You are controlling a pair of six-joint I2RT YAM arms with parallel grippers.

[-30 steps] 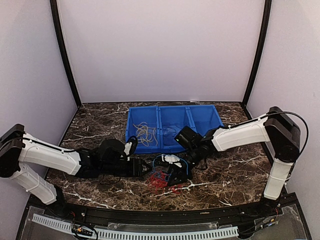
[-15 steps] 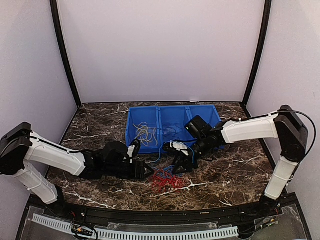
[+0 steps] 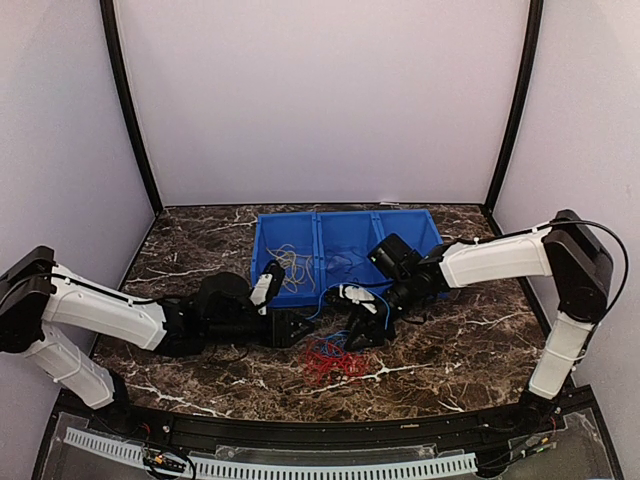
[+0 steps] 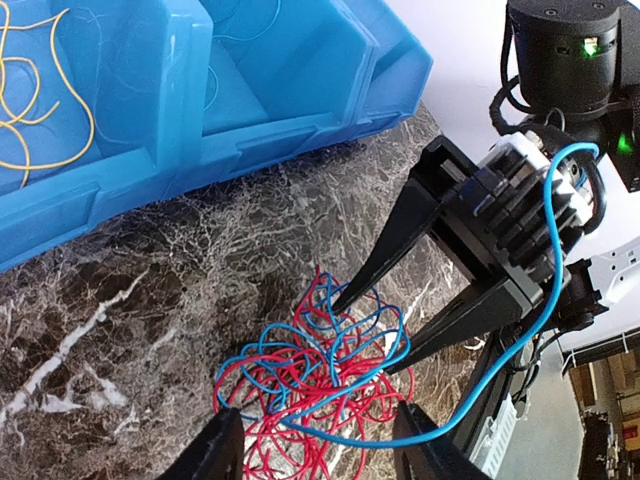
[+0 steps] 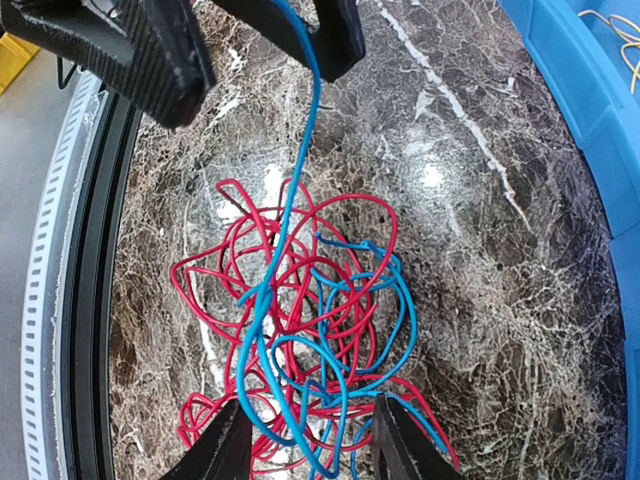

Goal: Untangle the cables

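The cables (image 5: pixel 300 330), a knot of red and blue loops, lie on the desk (image 3: pixel 460 345) just in front of the blue bin (image 3: pixel 262 245), with both arms low over them. The left end effector (image 4: pixel 316 418) has its jaws apart astride a raised blue strand. The right end effector (image 5: pixel 312 405) is likewise parted and grips nothing that I can make out. One long blue strand (image 4: pixel 535 320) runs out of the knot, passes between the left jaws and loops over the right end effector's body (draped rather than pinched, it seems). The step looks like freeing that strand. While the right stays low at the knot, the left should probably close on the blue line and draw it slowly away, easing off if red loops lift with it.
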